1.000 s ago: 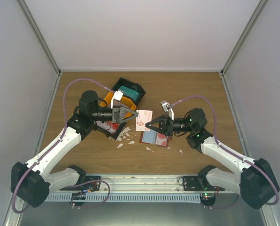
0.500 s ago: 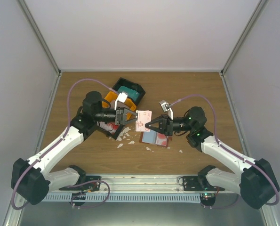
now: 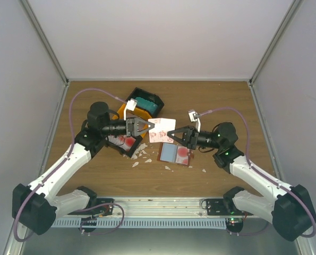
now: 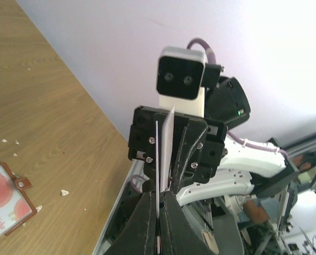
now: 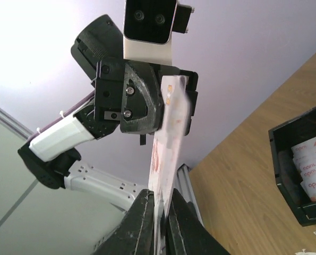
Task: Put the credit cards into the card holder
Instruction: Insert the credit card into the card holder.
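card (image 3: 162,130): midair, between left gripper (image 3: 150,127) and right gripper (image 3: 172,134)
card holder (image 3: 174,154): on the table (image 3: 227,106), under it
tray (image 3: 144,104): behind, bit left

The card (image 3: 162,130) is showing white with pinkish-red print on it. The wallet (image 3: 173,163) is looking brown around the edge, with a light blue card (image 3: 170,153) and a red-spotted card (image 3: 183,154), whitish underneath, showing inside. The tray (image 3: 153,97) is coming across black and orange, with something teal in it. The scraps (image 3: 141,154) are reading white against the brown wood-grain table (image 3: 94,175). The left arm (image 3: 62,167) and right arm (image 3: 253,175) are both sporting white and black.
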Robot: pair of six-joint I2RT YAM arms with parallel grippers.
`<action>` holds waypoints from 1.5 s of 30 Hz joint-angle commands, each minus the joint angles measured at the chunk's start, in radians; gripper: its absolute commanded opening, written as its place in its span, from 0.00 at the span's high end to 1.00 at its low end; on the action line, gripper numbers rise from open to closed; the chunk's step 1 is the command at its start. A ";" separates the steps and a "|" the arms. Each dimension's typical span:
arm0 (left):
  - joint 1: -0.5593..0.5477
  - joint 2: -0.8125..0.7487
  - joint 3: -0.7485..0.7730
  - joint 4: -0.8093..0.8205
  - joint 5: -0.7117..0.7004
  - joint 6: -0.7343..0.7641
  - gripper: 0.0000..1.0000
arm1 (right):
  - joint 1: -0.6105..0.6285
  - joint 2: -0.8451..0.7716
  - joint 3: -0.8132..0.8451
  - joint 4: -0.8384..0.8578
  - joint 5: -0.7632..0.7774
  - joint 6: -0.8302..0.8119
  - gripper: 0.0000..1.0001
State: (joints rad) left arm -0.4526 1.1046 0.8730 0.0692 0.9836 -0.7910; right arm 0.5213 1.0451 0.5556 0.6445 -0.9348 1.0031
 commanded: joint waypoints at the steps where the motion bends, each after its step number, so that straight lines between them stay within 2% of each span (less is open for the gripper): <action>1: 0.040 -0.030 -0.011 0.018 -0.011 -0.044 1.00 | -0.015 -0.033 -0.024 0.035 0.063 0.023 0.90; 6: 0.078 -0.042 -0.027 -0.019 -0.027 -0.032 1.00 | -0.023 -0.065 -0.036 -0.010 0.111 0.008 0.99; 8: 0.095 -0.051 -0.043 -0.034 -0.036 -0.023 1.00 | -0.024 -0.087 -0.040 -0.051 0.134 -0.012 0.99; 15: 0.138 -0.090 -0.041 -0.267 -0.213 0.134 1.00 | -0.024 -0.165 -0.046 -0.388 0.332 -0.138 1.00; 20: 0.123 -0.054 -0.139 -0.233 -0.185 0.152 1.00 | -0.024 -0.137 -0.112 -0.560 0.449 -0.128 0.99; 25: 0.054 0.032 -0.188 -0.231 -0.276 0.179 1.00 | -0.024 -0.073 -0.206 -0.564 0.486 -0.046 1.00; 32: -0.030 0.202 -0.128 -0.298 -0.410 0.232 1.00 | -0.024 0.053 -0.246 -0.501 0.530 -0.006 0.99; 45: -0.076 0.421 -0.032 -0.346 -0.464 0.269 1.00 | -0.023 0.237 -0.242 -0.376 0.574 0.002 0.99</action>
State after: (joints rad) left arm -0.5045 1.4811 0.7795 -0.2707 0.5652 -0.5636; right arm 0.5045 1.2491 0.3195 0.1928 -0.3920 0.9939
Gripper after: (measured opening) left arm 0.010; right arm 0.022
